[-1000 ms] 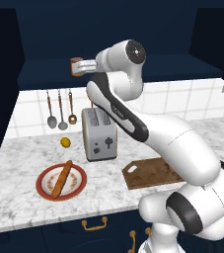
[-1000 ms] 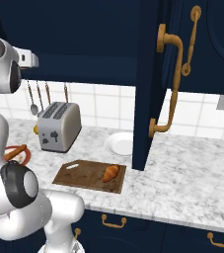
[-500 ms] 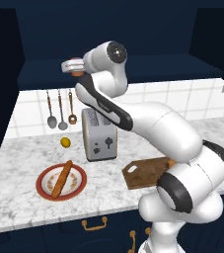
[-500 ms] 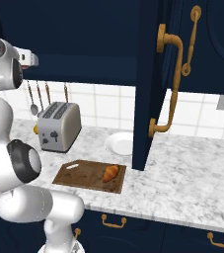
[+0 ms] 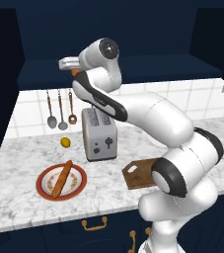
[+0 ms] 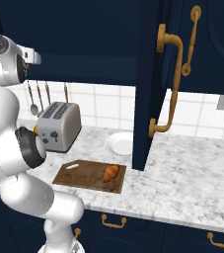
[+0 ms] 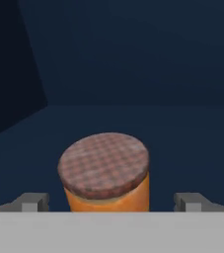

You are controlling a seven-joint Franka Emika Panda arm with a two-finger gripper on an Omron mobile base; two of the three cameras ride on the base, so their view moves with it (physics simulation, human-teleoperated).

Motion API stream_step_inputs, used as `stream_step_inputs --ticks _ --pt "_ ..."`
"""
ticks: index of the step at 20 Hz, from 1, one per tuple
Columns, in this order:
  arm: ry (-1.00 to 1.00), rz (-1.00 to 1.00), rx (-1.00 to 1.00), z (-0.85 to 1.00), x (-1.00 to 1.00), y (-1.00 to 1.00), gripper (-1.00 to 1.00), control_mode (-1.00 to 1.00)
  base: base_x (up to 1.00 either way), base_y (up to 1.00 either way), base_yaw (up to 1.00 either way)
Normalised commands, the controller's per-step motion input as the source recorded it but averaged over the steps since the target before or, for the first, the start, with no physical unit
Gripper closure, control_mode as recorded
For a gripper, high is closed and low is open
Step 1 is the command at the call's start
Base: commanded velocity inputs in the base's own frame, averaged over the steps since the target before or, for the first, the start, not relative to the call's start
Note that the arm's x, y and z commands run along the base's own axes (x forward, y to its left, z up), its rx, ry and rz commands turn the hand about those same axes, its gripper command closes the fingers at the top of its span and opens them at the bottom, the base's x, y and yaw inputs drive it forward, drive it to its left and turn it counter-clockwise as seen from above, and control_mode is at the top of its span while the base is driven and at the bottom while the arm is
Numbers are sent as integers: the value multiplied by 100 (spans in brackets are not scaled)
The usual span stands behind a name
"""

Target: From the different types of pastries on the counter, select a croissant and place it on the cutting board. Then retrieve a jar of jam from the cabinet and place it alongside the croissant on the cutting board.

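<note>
The jar of jam (image 7: 103, 170), an orange cylinder with a brown checked lid, stands upright on the dark shelf of the navy cabinet (image 5: 148, 29). My gripper (image 7: 113, 202) is open, and its two fingertips (image 7: 34, 201) flank the jar without touching it. From the left base, the hand is up at the shelf recess with a sliver of the jar (image 5: 75, 72) beside it. The croissant (image 6: 110, 172) lies on the dark wooden cutting board (image 6: 79, 174), which rests on the marble counter (image 6: 192, 173). The long bread stick (image 5: 61, 179) lies on a red-rimmed plate (image 5: 44, 190).
A silver toaster (image 5: 99, 134) stands under the hand, with a small lemon (image 5: 65, 142) and hanging utensils (image 5: 59, 108) to its left. The open cabinet door (image 6: 150, 84) with brass handles juts out over the counter. A white plate (image 6: 119, 143) sits behind the board.
The arm has reached forward, deeper into the cabinet, carrying the hand to the jar. The jaws have stayed open. Croissant, board and bread stick have not moved.
</note>
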Motion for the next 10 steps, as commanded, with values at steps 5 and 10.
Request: stream_step_inputs --ticks 5,10 --pt "1 0 0 0 7 1 -100 -100 0 0 0" --pt "0 0 0 0 1 12 100 -100 0 0 0"
